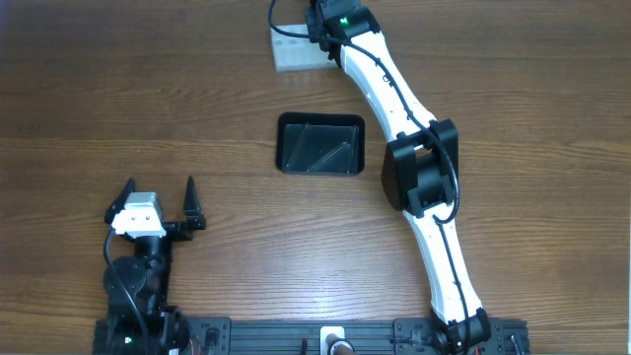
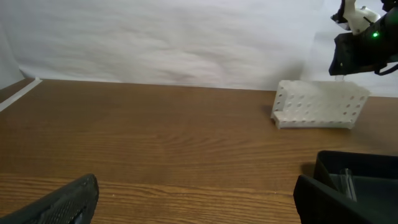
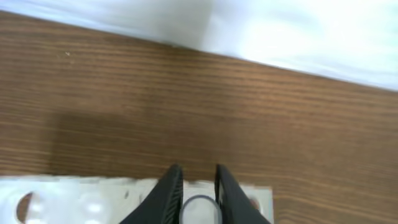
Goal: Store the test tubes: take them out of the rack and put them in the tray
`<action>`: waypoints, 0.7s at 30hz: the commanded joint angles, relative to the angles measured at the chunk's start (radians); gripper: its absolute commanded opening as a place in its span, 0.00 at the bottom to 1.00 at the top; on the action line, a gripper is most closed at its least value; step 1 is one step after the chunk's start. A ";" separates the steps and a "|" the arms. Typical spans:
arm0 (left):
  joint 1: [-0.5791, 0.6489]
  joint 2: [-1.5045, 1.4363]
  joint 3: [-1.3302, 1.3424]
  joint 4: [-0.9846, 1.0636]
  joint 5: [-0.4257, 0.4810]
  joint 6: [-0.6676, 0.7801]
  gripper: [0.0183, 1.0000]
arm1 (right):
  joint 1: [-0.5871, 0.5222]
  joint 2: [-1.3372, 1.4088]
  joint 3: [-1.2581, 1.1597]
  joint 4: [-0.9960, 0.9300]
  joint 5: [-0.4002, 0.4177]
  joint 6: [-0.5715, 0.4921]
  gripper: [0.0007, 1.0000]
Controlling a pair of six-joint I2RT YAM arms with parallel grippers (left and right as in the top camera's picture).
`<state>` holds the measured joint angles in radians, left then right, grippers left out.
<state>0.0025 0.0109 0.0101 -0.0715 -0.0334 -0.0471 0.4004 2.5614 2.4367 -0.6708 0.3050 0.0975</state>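
Observation:
The white test tube rack (image 1: 296, 49) stands at the table's far edge, also seen as a perforated block (image 2: 320, 104) and from above (image 3: 93, 199). My right gripper (image 1: 320, 30) hangs over the rack's right end (image 2: 364, 40). Its fingers (image 3: 168, 193) stand close together around the round rim of a clear test tube (image 3: 199, 204), still in the rack. The black tray (image 1: 320, 145) lies mid-table with clear tubes (image 1: 330, 148) in it, and its near corner (image 2: 360, 177) shows too. My left gripper (image 1: 158, 192) rests open at the near left, holding nothing.
Bare wooden table surrounds the tray and the rack. A white wall or sheet (image 2: 186, 37) rises just behind the rack at the table's far edge. The right arm's elbow (image 1: 422, 173) sits right of the tray.

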 commanded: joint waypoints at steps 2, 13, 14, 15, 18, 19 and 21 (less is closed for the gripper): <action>0.007 -0.007 -0.004 -0.001 0.010 0.014 1.00 | 0.005 0.009 0.015 0.006 -0.001 0.002 0.12; 0.007 -0.007 -0.004 -0.001 0.010 0.014 1.00 | 0.005 -0.027 0.017 -0.004 -0.001 0.002 0.10; 0.007 -0.007 -0.004 -0.001 0.010 0.014 1.00 | 0.006 -0.040 0.017 -0.008 -0.001 0.002 0.10; 0.007 -0.007 -0.004 -0.001 0.010 0.014 1.00 | 0.006 -0.047 0.017 -0.011 -0.001 0.002 0.10; 0.007 -0.007 -0.004 -0.001 0.010 0.014 1.00 | 0.007 -0.085 0.017 -0.022 -0.001 0.002 0.09; 0.007 -0.007 -0.004 -0.001 0.010 0.014 1.00 | 0.007 -0.096 0.017 -0.025 -0.001 0.002 0.09; 0.007 -0.007 -0.004 -0.001 0.010 0.014 1.00 | 0.007 -0.127 0.017 -0.031 -0.001 0.002 0.09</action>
<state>0.0025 0.0109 0.0101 -0.0715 -0.0334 -0.0475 0.4011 2.5427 2.4367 -0.7002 0.3019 0.0978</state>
